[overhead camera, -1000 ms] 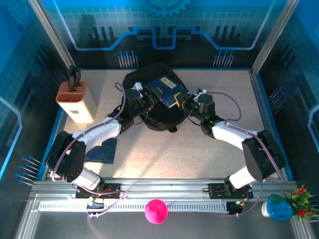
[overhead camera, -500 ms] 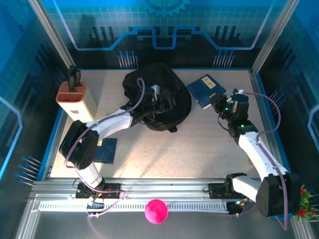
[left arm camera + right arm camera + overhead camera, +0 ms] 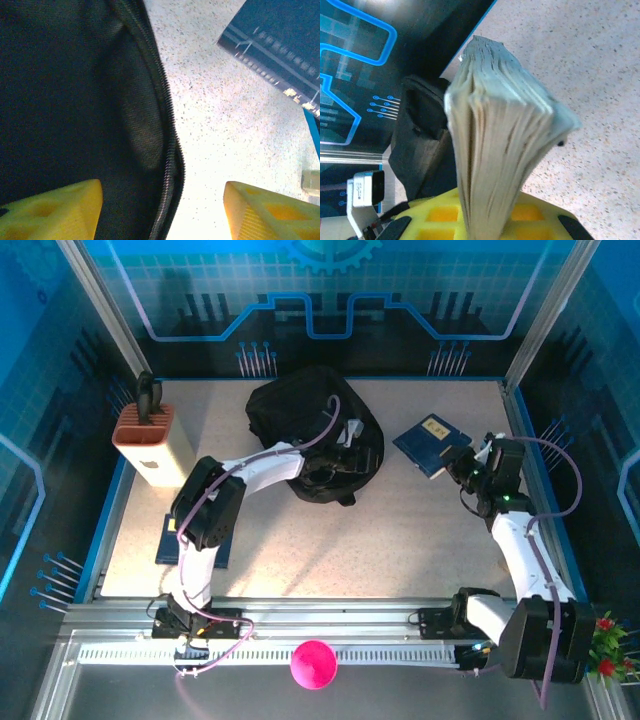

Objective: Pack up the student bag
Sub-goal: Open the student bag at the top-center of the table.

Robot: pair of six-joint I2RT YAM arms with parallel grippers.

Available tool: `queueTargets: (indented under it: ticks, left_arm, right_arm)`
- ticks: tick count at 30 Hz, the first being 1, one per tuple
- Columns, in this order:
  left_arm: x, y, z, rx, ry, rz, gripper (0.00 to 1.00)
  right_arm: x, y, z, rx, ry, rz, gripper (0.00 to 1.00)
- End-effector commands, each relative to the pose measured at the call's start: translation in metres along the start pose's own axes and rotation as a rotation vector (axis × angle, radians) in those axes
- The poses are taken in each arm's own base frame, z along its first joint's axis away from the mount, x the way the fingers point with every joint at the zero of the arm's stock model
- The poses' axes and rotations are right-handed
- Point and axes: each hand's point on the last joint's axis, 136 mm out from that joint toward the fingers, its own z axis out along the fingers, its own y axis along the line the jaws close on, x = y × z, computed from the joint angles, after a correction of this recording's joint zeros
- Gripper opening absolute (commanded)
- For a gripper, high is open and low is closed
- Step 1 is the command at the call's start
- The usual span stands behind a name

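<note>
The student bag, a big black soft backpack, lies at the back middle of the table. My left gripper is at the bag's right edge. It stands open, its yellow fingers on either side of the bag's zipper rim without pinching it. My right gripper is shut on a dark blue book, held to the right of the bag above the table. In the right wrist view the book's pale page edges rise straight out of the yellow jaws.
A second blue book lies flat at the left, partly under the left arm. A tan box with an orange-brown top stands at the back left. A pink cup stands at the front rail. Blue walls close in the table.
My right gripper has carried the blue book from over the bag out to the right. The left gripper has moved right across the bag to its right edge.
</note>
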Motion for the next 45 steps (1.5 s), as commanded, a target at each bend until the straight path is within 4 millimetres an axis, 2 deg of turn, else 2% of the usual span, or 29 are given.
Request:
queueTargets:
  ticks: [1, 6, 11, 18, 24, 27, 34, 39, 45]
  left_arm:
    - [0.011, -0.004, 0.008, 0.025, 0.084, 0.085, 0.61]
    - [0.011, -0.005, 0.015, 0.031, 0.103, 0.102, 0.51]
    - [0.014, -0.004, 0.022, 0.032, 0.129, 0.112, 0.46]
    - [0.010, -0.004, 0.028, 0.025, 0.148, 0.100, 0.29]
    - [0.001, -0.005, 0.021, -0.002, 0.116, 0.120, 0.11]
    - [-0.009, -0.009, 0.012, -0.014, 0.082, 0.135, 0.04]
    - [-0.044, -0.017, -0.029, -0.073, -0.067, 0.171, 0.00]
    - [-0.071, -0.021, -0.062, -0.099, -0.202, 0.175, 0.00]
    - [-0.090, -0.045, -0.086, -0.049, -0.291, 0.211, 0.00]
  right_arm:
    - [0.003, 0.002, -0.005, -0.045, 0.021, -0.023, 0.06]
    - [0.003, 0.000, -0.005, -0.053, 0.023, -0.012, 0.06]
    - [0.002, -0.001, -0.004, -0.061, 0.025, -0.001, 0.06]
    - [0.002, 0.000, -0.008, -0.066, 0.016, 0.013, 0.06]
    - [0.001, 0.001, -0.010, -0.063, 0.011, 0.002, 0.07]
    - [0.001, 0.003, -0.012, -0.068, 0.013, -0.008, 0.07]
    - [0.009, 0.012, -0.018, -0.098, 0.056, -0.067, 0.07]
    - [0.026, 0.023, -0.018, -0.136, 0.124, -0.080, 0.07]
    - [0.058, 0.045, -0.010, -0.172, 0.202, -0.099, 0.07]
